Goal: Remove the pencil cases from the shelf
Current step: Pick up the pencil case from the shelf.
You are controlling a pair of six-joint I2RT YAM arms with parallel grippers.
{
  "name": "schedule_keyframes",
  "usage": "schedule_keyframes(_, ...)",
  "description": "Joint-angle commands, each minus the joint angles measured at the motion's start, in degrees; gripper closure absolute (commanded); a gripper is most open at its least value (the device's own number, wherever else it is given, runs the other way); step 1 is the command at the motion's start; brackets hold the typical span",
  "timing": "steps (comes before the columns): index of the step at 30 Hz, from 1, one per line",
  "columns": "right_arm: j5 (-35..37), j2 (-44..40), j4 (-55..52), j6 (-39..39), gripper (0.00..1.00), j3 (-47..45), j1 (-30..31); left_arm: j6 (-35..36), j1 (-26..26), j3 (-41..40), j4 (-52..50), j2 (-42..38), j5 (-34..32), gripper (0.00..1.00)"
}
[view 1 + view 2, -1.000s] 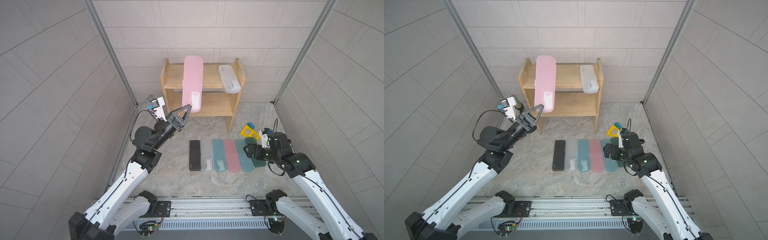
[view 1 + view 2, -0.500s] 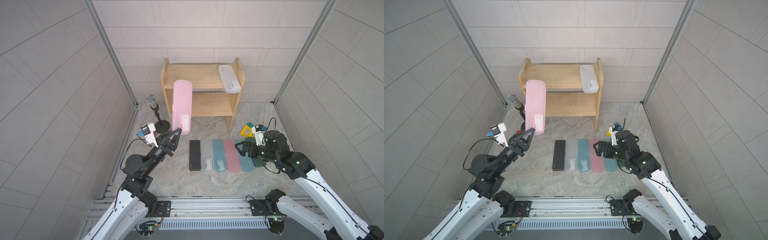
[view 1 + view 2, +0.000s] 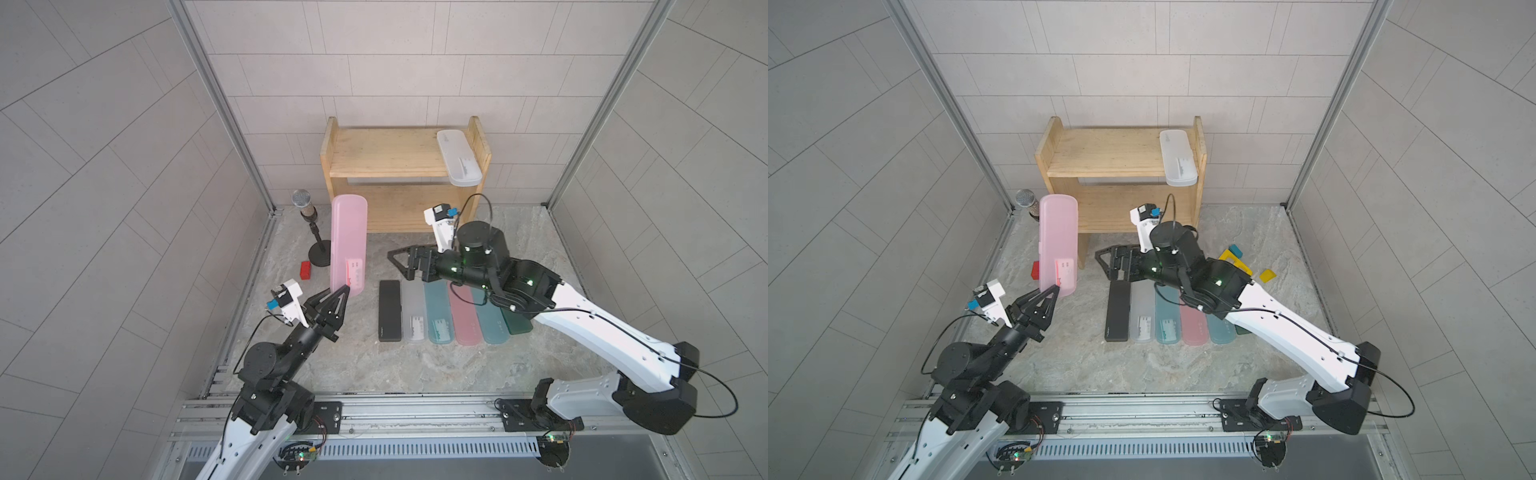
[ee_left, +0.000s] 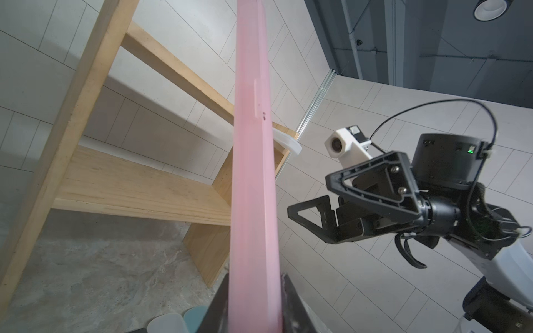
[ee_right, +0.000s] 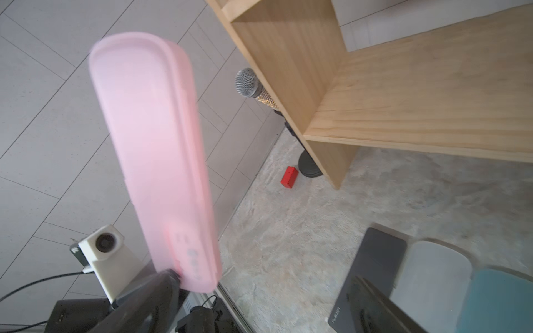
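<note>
Left wrist: pink case (image 4: pixel 253 173) clamped in L claw (image 4: pixel 253 305).

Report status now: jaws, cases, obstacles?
Left jaws shut on pink case, off the shelf. Right jaws open, empty. White case on top tier. Microphone near pink case.

Seen from floor centre, in both top views: shelf (image 3: pixel 386 151) at 12 o'clock, against back wall. On its top tier, right end, one case (image 3: pixel 459 160) lies w/ front end over the edge. Row of six cases (image 3: pixel 413 309) lies flat on floor, centre to 3 o'clock, side by side. Mic stand (image 3: pixel 318 255) at 10 o'clock, left of shelf; small block (image 3: pixel 305 270) beside it at 9. Upright case (image 3: pixel 348 245) is btw. mic stand and row, lower end in left gripper (image 3: pixel 346 289). Right gripper (image 3: pixel 395 259) is over row's far end. Triangular frame (image 3: pixel 1235 259) at 2 o'clock, behind right arm.
</note>
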Motion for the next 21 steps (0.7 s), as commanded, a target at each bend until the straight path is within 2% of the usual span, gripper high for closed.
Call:
schedule_keyframes(1,3.0,4.8,0.4,-1.7,0.00,6.6,2.5,1.6,0.2,-0.6,-1.1,-1.6,-0.5,1.00)
schedule_keyframes(7,4.3,13.2,-2.9,-3.7,0.00,16.0,5.3,1.5,0.2,-1.1,-3.1,-3.9,-1.1,1.00)
schedule_keyframes(21,7.5,23.3,-9.3,-6.1,0.00,27.5,8.1,3.2,0.2,-0.3,-7.4,-5.0,-0.1,1.00)
